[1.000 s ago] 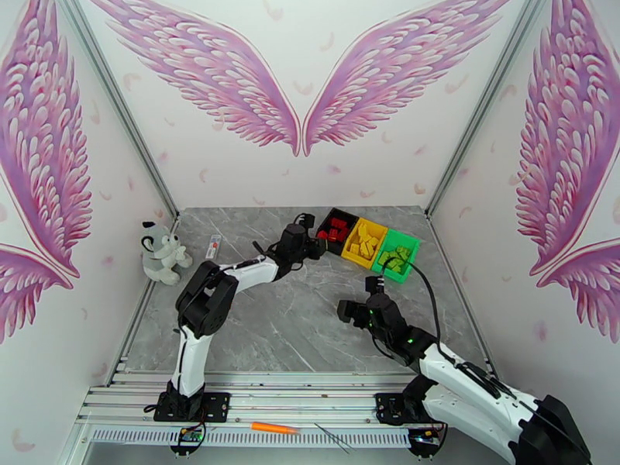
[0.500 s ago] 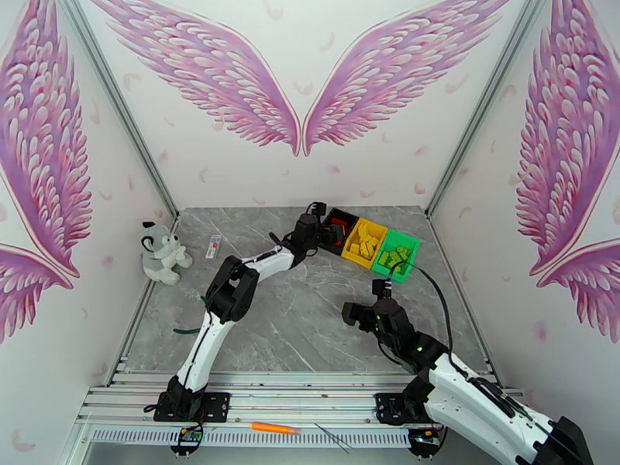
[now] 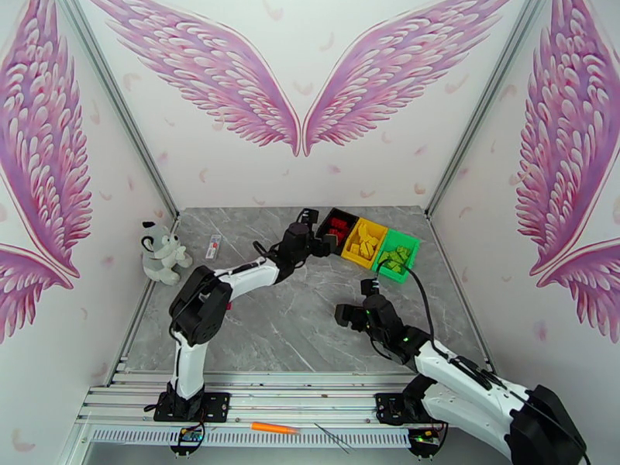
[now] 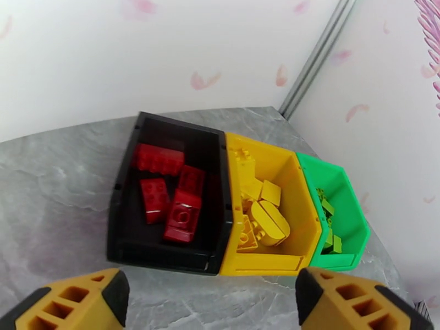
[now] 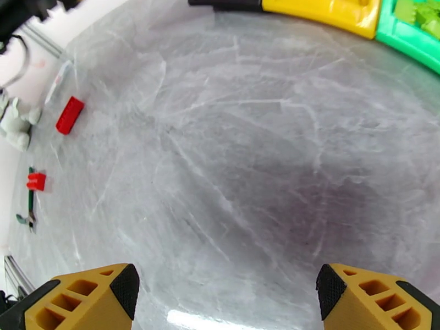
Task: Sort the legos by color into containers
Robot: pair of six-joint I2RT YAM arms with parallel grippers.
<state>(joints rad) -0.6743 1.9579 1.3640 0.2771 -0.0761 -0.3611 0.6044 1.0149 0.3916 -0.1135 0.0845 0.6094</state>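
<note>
Red is what remains loose: one red brick [image 5: 70, 115] lies on the grey desk [image 5: 247, 160], well apart from the bins and close to the tube [image 5: 58, 81] and the dog [image 5: 14, 125] at the desk's left side. From the right wrist it sits far up and to the left of the right jaws, its long axis slanting from upper right to lower left. A smaller red bit [image 5: 36, 181] shows nearer the left edge; whether it is a brick I cannot tell.

Both sets of jaws are released and carry nothing. The left jaws hang just short of the black bin [image 4: 118, 204], which holds several red bricks [image 4: 170, 193]. Touching it in a row stand the yellow bin [image 4: 269, 262] with yellow bricks [image 4: 267, 221] and the green bin [image 4: 352, 215] with green bricks [image 4: 328, 207]. The right jaws hover over bare desk on the near side of the green bin.

The loose brick lies on the left arm's side, so the left arm [image 3: 240, 274] looks better placed, though it must swing away from the bins toward the dog. The right arm [image 3: 434, 358] would have to reach across the desk. Either way, the wrist likely needs turning so the jaws close across the brick's width, square to that slant.

No brand or lettering can be read; any print on the tube is too small to make out.
</note>
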